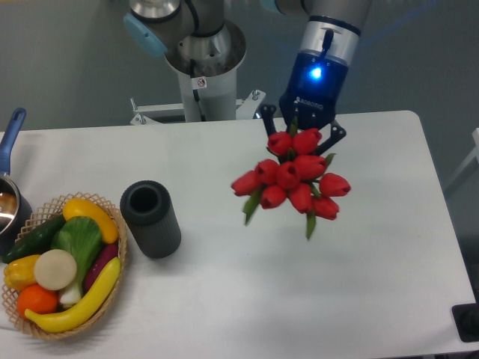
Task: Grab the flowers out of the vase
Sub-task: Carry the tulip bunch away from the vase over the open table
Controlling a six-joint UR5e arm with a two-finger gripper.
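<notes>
A bunch of red tulip flowers (293,182) with green leaves hangs in the air over the middle right of the table, well clear of the vase. My gripper (303,133) is shut on the bunch from above and behind, its dark fingers (268,117) showing on either side of the top buds. The dark grey cylindrical vase (150,218) stands upright at the left of centre with its round mouth empty.
A wicker basket (118,243) of fruit and vegetables sits at the front left, just beside the vase. A metal pot with a blue handle (10,138) is at the left edge. The robot base (203,56) rises behind the table.
</notes>
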